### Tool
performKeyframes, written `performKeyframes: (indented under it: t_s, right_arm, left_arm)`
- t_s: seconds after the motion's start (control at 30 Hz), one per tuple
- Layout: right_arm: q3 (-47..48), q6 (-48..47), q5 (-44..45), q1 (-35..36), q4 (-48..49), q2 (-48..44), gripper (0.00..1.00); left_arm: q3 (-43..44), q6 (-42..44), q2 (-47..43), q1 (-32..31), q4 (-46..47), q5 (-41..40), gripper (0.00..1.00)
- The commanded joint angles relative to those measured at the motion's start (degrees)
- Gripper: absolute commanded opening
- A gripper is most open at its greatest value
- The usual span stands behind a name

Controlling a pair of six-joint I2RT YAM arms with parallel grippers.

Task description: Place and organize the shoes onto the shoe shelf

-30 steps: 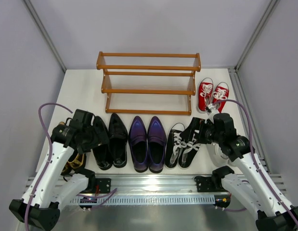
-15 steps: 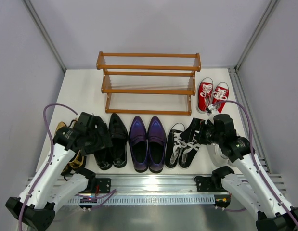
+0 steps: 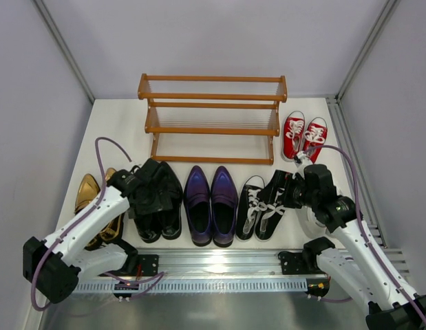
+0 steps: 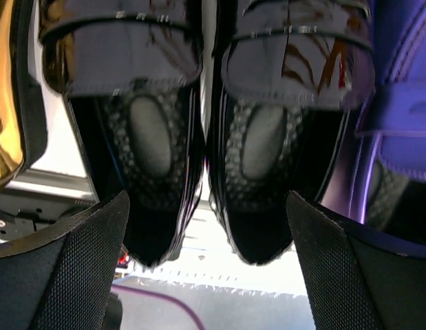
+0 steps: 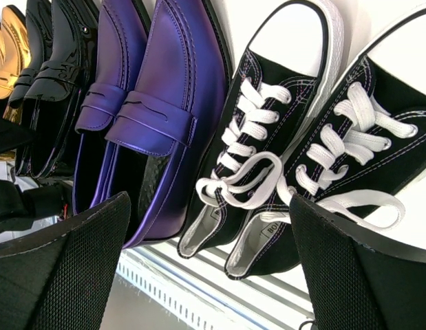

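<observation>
Opening pick-up: left gripper (image 4: pixel 207 206), jaws wide, brackets the heels of the black dress shoes (image 4: pixel 254 158), closure judged next; right gripper (image 5: pixel 209 203), likewise wide, hovers over the lace-up sneakers (image 5: pixel 268 137).

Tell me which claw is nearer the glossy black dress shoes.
Left. The left claw hangs open right over the black dress shoes, straddling the pair. The right claw is open over the black-and-white sneakers, with the purple loafers in between.
</observation>
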Motion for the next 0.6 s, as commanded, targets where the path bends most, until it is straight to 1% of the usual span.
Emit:
performKeyframes:
  t_s: [0.0, 0.13, 0.17, 0.2, 0.27, 0.33, 0.37, 0.4, 0.47, 0.5, 0.57]
  right_arm:
    - [-0.3, 0.7, 0.7, 0.4, 2.3, -0.5, 0.97]
    - [-0.8, 0.7, 0.6, 0.4, 2.3, -0.6, 0.97]
    - [-0.8, 0.7, 0.7, 0.4, 2.3, -0.7, 0.97]
    - [-1.0, 0.7, 0.7, 0.4, 2.4, -0.7, 0.97]
    - [-1.3, 0.6, 0.9, 0.4, 2.4, -0.8, 0.97]
    - [-1.7, 0.6, 1.2, 0.4, 2.3, -1.0, 0.97]
    - [-1.7, 0.6, 1.2, 0.5, 2.5, -1.2, 0.97]
    - [-2.0, 0.7, 1.4, 0.4, 2.4, -1.2, 0.97]
    - [-2.4, 0.8, 1.5, 0.3, 2.6, -1.4, 0.97]
    - [-2.5, 0.7, 1.5, 0.4, 2.6, -1.3, 0.97]
    - [-2.8, 0.7, 1.5, 0.4, 2.8, -1.2, 0.97]
  left_arm:
    - [-0.9, -0.4, 2.9, -0.6, 5.3, -4.1, 0.92]
    - [-1.4, 0.6, 9.4, -0.6, 7.5, -5.9, 0.88]
    - [-1.4, 0.9, 10.2, -0.6, 8.1, -5.7, 0.86]
    - [-1.5, 1.3, 11.2, -0.7, 8.6, -5.7, 0.81]
    - [-1.5, 1.7, 12.7, -0.6, 10.1, -6.2, 0.76]
    - [-1.7, 2.5, 13.4, -0.7, 11.0, -6.5, 0.63]
    - [-1.9, 3.0, 14.2, -0.7, 11.9, -6.4, 0.5]
    - [-2.0, 3.3, 14.8, -0.6, 12.1, -6.4, 0.21]
    - [-2.2, 3.5, 16.3, -0.6, 12.4, -6.0, 0.02]
    - [-2.3, 3.4, 16.9, -0.6, 12.4, -5.7, 0.0]
    - [-2.6, 3.4, 17.3, -0.6, 12.6, -5.2, 0.0]
